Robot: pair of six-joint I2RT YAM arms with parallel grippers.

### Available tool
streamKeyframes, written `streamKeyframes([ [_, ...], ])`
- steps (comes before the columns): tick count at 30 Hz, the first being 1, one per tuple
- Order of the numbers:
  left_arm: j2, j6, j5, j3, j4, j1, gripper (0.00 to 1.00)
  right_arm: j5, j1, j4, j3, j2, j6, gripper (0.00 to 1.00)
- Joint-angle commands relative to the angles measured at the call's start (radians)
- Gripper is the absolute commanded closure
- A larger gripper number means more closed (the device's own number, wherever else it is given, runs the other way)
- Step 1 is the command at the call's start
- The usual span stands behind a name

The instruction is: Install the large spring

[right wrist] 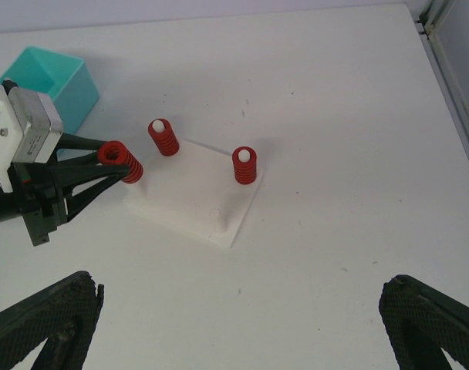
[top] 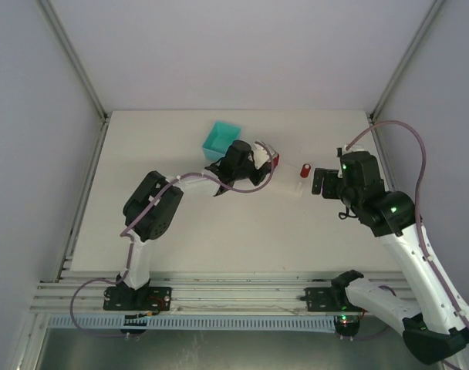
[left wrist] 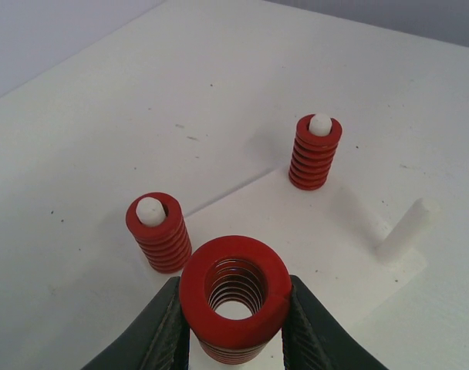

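My left gripper (left wrist: 234,324) is shut on the large red spring (left wrist: 234,297), held upright over the near corner of the white base plate (left wrist: 319,231). Two small red springs (left wrist: 159,233) (left wrist: 315,153) sit on white pegs on the plate. One bare white peg (left wrist: 408,230) stands at the right. The right wrist view shows the left gripper (right wrist: 111,164) holding the large spring (right wrist: 120,162) at the plate's (right wrist: 192,200) left corner. Whether a peg is under it is hidden. My right gripper (right wrist: 242,331) is open wide and empty, back from the plate.
A teal bin (top: 221,139) stands just behind the left gripper (top: 267,162) and shows in the right wrist view (right wrist: 49,85) too. The right gripper (top: 321,183) is to the right of the plate. Enclosure walls and rails bound the table.
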Motion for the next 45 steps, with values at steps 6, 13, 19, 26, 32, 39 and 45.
streamKeyframes([
  [6,0.038,-0.016,0.03,0.017,0.015,0.019,1.0,0.016,-0.002,-0.033,0.042,-0.008,-0.019,0.01],
  [13,0.014,0.0,0.04,0.066,-0.025,0.022,1.0,0.01,-0.002,-0.018,0.028,0.002,-0.011,0.01],
  [19,-0.015,0.004,0.037,0.087,-0.055,0.022,1.0,0.01,-0.001,-0.02,0.012,0.003,-0.016,0.01],
  [26,-0.018,0.003,0.025,0.08,-0.062,0.018,1.0,0.009,-0.001,-0.02,0.014,0.001,-0.013,0.01],
  [32,-0.021,-0.003,0.028,0.066,-0.057,0.016,1.0,0.018,-0.001,-0.022,0.014,0.0,-0.016,0.01],
  [39,-0.045,0.002,0.039,0.037,-0.061,0.01,1.0,0.025,-0.001,-0.022,0.022,0.004,-0.023,0.01],
  [45,-0.054,0.0,0.041,0.028,-0.061,0.002,1.0,0.022,-0.001,-0.023,0.021,0.003,-0.019,0.01],
])
